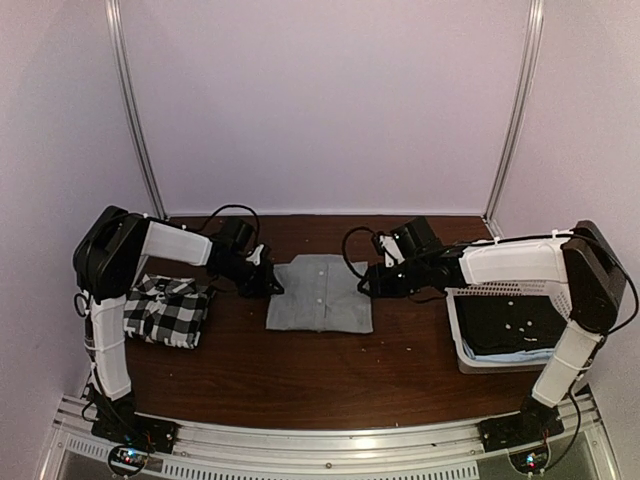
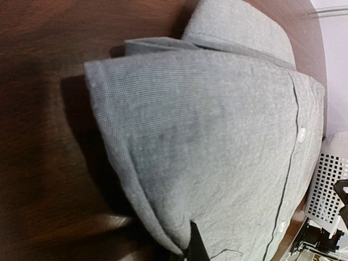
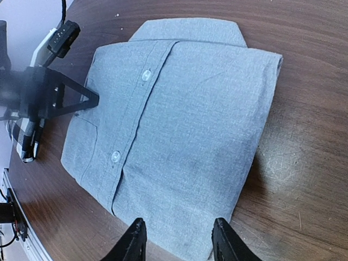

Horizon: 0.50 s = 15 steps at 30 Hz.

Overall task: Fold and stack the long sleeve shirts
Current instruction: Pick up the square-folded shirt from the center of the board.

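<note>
Grey shirt (image 1: 320, 295), folded to a rectangle with collar and button strip uppermost, is shown lying flat at the middle of the table (image 1: 300, 385). The checked shirt (image 1: 168, 312), also folded, lies well apart at the left, near the left arm. The left gripper (image 3: 93, 100) is seen with its jaws pressed together at the grey shirt's left edge. A fold of cloth appears to be pinched there, though only one dark fingertip (image 2: 194, 247) is caught by its own camera. The right gripper (image 3: 179, 224) is poised with jaws spread over the opposite edge, and nothing is gripped.

Step in hand, as judged: the folded grey shirt is to be carried onto the checked one. For this to go well, all layers at each edge should be taken, not the top layer alone. The right jaws should be lowered astride the edge and closed before any lift. Both sides should then be raised level and moved together, so that the fold is not pulled open, and the shirt set down square on the checked one.

Not resolved: how many layers are caught on the left; the sleeves, tucked out of sight; the dark contents of the white basket (image 1: 510, 294) at the right, partly covered by the right arm
</note>
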Each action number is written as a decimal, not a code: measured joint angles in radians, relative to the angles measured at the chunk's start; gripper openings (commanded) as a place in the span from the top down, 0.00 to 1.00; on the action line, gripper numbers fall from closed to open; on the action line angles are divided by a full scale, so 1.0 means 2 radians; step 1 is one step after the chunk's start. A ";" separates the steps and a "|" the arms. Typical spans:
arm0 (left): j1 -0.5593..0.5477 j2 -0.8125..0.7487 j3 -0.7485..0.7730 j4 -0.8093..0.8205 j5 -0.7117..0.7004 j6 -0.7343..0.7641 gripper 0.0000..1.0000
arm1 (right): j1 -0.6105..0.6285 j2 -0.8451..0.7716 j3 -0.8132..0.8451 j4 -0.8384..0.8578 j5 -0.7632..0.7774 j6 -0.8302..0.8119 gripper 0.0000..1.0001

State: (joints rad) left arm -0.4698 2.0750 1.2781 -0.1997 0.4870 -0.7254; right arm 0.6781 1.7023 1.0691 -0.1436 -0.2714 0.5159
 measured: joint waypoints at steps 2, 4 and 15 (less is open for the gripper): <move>0.000 -0.001 -0.002 0.004 0.009 -0.007 1.00 | -0.001 0.011 0.002 0.000 -0.005 -0.002 0.57; -0.001 -0.004 -0.006 0.006 0.016 -0.012 1.00 | -0.001 0.022 0.006 0.000 -0.010 -0.006 0.57; 0.006 -0.104 -0.043 -0.046 0.052 0.008 1.00 | 0.006 0.063 0.042 0.003 -0.027 -0.006 0.58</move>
State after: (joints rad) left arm -0.4587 1.8675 1.1915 -0.2916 0.5915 -0.7101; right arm 0.6899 1.8286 1.1538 -0.1379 -0.3256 0.5049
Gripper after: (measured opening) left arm 0.042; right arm 0.424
